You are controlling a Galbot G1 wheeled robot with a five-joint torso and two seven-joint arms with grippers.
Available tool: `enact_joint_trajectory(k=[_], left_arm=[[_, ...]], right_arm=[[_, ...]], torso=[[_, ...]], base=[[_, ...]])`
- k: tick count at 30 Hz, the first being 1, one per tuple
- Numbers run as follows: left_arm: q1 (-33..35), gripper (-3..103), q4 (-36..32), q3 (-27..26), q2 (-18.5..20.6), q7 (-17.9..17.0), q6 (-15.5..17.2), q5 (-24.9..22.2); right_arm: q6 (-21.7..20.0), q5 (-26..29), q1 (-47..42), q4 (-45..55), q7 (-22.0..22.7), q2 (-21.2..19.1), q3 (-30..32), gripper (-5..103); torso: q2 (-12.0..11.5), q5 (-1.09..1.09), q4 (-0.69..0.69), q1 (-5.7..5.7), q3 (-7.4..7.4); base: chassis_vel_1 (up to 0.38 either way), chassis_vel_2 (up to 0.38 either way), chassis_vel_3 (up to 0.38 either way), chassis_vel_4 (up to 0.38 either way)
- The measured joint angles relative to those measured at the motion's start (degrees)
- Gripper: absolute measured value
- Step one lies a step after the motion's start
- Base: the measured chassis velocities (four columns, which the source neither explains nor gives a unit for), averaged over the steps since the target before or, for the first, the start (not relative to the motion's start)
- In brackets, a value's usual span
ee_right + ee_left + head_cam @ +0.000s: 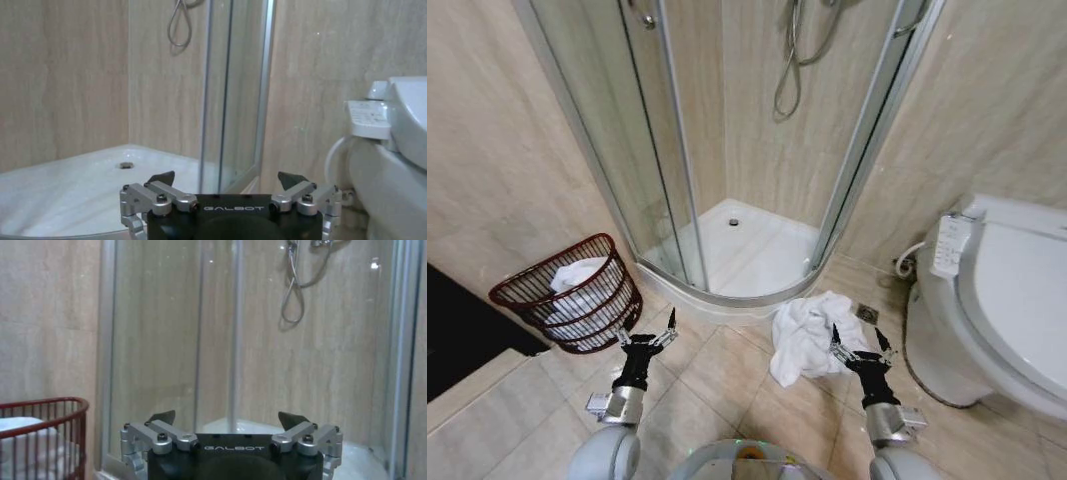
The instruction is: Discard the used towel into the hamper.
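Observation:
A crumpled white towel lies on the tiled floor in front of the shower tray, right of centre in the head view. The hamper, a reddish-brown wire basket holding white cloth, stands on the floor at the left by the wall; its rim also shows in the left wrist view. My right gripper is open, held above the floor at the towel's near right edge. My left gripper is open, held just in front of the hamper. Both sets of fingers hold nothing.
A glass shower enclosure with a white tray fills the corner ahead. A white toilet with a control panel stands at the right. A floor drain sits beside the towel. Beige tiled floor lies between the grippers.

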Motion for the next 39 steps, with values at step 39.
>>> enact_joint_trajectory(k=[39], left_arm=[[0.34, 100, 1.91, 0.50, -0.98, -3.27, -1.96, 0.01]], right_arm=[[3.97, -0.02, 0.66, -1.69, -2.33, 0.73, 0.65, 100]], torso=[[0.01, -0.01, 0.00, 0.00, 0.00]], base=[[-0.048, -0.020, 0.092, 0.061]])
